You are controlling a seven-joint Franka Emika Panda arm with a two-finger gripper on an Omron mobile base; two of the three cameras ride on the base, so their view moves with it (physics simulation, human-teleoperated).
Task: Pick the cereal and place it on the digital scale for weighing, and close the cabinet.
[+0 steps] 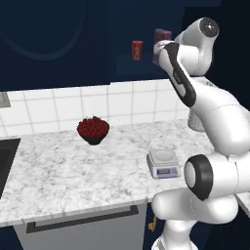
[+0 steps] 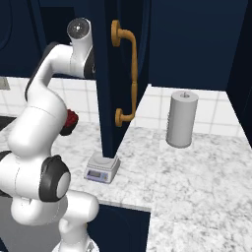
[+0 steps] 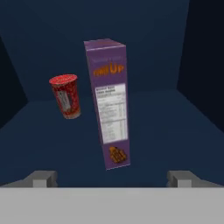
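Cereal [image 3: 109,105] stands upright on the cabinet [image 1: 58,39] shelf, red can [image 3: 65,96] just beside it. Jaws spread wide, both tips flanking the box's base line: lined up to straddle it, nothing held. Scale [image 1: 163,163] waits on the counter [image 1: 73,171] below, top bare. Door [image 2: 115,74] hangs open.

Flat rendered light: bright tabletop, dim cabinet interior.

In both base views the marble tabletop [image 1: 73,171] and white tiles are evenly lit, with no visible shadows under the bowl of red fruit [image 1: 93,129] or the digital scale [image 1: 163,163]. The cabinet [image 2: 115,74] occupies the dark upper frame. In the hand view the cereal [image 3: 109,103] and red can [image 3: 65,96] look soft and blurry against the dim interior.
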